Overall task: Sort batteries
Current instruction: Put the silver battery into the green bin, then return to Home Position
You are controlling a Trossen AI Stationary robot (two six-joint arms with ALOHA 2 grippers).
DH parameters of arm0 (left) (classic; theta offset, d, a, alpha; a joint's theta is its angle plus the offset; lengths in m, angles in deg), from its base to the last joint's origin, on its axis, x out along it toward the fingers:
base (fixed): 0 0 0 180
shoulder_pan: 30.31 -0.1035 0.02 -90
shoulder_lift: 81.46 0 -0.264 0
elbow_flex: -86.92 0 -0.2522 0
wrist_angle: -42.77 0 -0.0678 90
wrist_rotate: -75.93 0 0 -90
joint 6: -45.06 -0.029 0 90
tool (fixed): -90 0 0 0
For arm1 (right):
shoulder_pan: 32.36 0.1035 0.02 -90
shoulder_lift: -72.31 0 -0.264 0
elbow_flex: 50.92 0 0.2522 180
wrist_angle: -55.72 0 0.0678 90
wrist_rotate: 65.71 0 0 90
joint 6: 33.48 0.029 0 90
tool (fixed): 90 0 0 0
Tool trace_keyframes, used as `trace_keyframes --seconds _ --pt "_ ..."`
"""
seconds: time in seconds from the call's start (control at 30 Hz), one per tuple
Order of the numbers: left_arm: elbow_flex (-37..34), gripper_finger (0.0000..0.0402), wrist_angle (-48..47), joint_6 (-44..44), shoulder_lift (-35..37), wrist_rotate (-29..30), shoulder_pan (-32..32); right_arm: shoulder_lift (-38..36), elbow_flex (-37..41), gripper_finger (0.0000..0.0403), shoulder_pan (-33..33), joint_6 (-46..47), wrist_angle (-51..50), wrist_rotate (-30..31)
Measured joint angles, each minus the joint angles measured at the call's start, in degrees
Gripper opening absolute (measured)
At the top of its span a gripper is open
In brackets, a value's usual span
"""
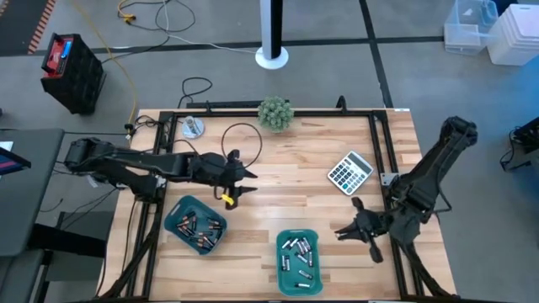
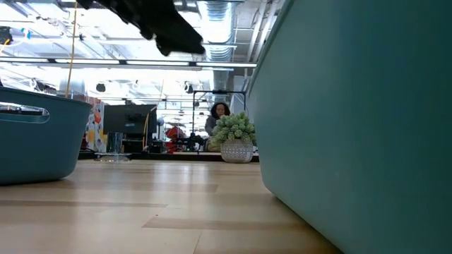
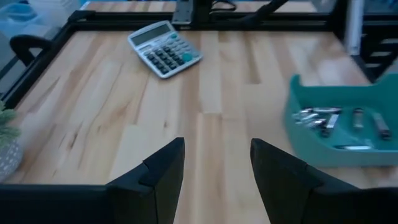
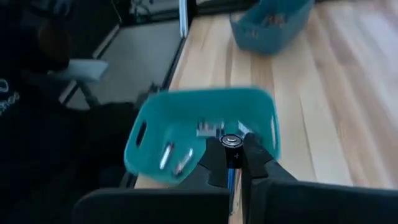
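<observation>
- The right gripper was closed on a silvery battery with a black end, gripped near its top end and hanging over bare table beside the near tray; this tray held silvery cells, so dropping here could mix the sorts.
- The grip looked small; a quick swing might let the cell slip to the floor.
- The left gripper stood part open and empty over bare table; the far tray of dark cells lay beside it, so the arms might collide there.

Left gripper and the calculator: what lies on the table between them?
Nothing; the left wrist view shows bare wood from the left gripper up to the calculator.
</observation>
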State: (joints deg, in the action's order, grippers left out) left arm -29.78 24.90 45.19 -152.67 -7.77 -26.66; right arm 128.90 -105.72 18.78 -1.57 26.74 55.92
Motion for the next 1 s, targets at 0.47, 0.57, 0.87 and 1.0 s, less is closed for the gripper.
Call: trace_keyframes --seconds 0.47,0.57,0.87,1.0 --pt "-2.1 0.0178 -8.9 4.1 17.0 23.4 18.4 16.1 0.0 0.0081 -10.8 -6.9 24.5 -11.4" --pt "-4.3 0.0178 -8.7 4.7 20.3 27.1 21.2 19.1 0.0 0.0132 -12.5 -4.6 24.9 -12.5" --pt "-9.5 0.0178 -7.3 5.7 27.4 30.7 23.2 21.8 0.0 0.0242 -13.9 -13.7 31.4 -15.4" --pt "-12.6 0.0177 -3.1 2.5 29.2 29.7 23.2 16.1 1.6 0.0202 -12.2 -22.0 31.8 -7.8"
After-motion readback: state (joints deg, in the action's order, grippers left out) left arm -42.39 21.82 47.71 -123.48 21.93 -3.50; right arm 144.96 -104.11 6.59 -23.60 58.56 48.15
